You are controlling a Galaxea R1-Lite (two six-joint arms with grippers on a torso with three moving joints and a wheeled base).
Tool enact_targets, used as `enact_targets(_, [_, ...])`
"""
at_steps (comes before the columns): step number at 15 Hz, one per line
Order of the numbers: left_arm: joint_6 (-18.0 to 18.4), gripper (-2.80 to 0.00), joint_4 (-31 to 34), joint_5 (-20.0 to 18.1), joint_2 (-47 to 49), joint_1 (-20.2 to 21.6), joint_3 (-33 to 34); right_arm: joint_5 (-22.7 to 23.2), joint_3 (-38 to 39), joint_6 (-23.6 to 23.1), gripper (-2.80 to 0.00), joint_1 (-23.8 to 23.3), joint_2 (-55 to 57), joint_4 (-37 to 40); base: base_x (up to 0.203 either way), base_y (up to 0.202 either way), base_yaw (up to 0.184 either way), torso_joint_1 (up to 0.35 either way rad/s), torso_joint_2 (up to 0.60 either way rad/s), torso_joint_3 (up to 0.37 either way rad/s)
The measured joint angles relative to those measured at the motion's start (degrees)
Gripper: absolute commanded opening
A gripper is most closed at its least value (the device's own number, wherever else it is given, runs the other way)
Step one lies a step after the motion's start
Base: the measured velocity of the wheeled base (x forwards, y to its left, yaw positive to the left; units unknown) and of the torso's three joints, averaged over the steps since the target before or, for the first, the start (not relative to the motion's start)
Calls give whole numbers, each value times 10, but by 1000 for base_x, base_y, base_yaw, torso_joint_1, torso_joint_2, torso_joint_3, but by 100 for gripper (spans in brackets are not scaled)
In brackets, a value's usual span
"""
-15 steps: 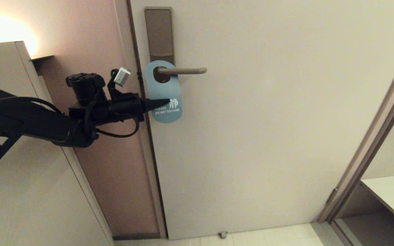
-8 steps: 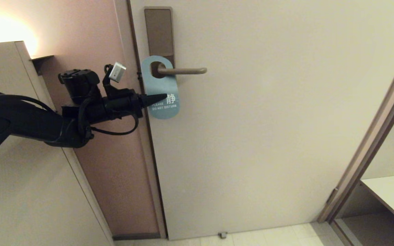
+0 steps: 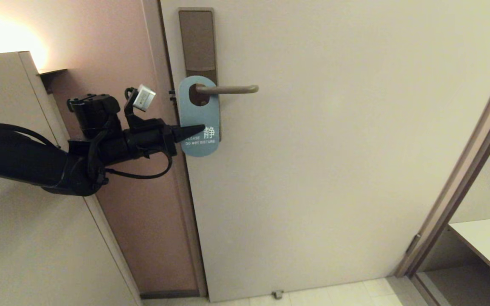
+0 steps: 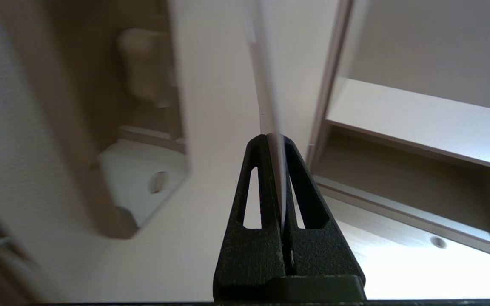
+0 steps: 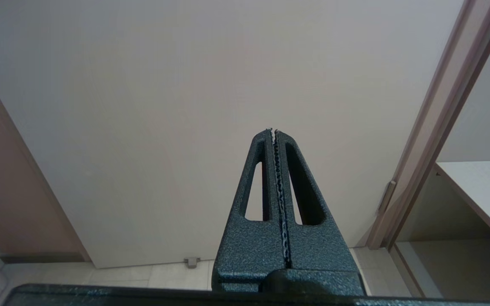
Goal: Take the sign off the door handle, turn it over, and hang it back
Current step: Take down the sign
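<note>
1. While our right gripper (image 5: 274,131) stays parked low, facing the door with its jaws pressed together on nothing, our left gripper (image 3: 194,128) does the work.
2. We have its jaws pinched on the lower part of the sign (image 3: 199,115), teal side out.
3. Beyond, the sign's oval hole is looped over the door handle (image 3: 227,89), near the backplate (image 3: 197,40).
4. We judge removal is in hand; next we must slide the hole along the lever and off its rounded end.
</note>
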Motion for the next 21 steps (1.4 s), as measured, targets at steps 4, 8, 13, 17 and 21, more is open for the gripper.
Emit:
enact_targets(4, [5, -280, 0, 39, -3, -7, 0, 0, 0, 0, -280, 0, 0, 0, 0, 0, 0, 0, 0, 0])
enact_targets(8, [9, -280, 2, 45, -3, -10, 0, 0, 0, 0, -280, 0, 0, 0, 0, 0, 0, 0, 0, 0])
enact_targets(13, [14, -280, 7, 86, -9, -28, 0, 0, 0, 0, -280, 0, 0, 0, 0, 0, 0, 0, 0, 0])
enact_targets(17, [18, -280, 8, 123, -18, -47, 3, 0, 0, 0, -280, 0, 0, 0, 0, 0, 0, 0, 0, 0])
enact_targets(21, [48, -280, 25, 152, -21, -54, 3, 0, 0, 0, -280, 0, 0, 0, 0, 0, 0, 0, 0, 0])
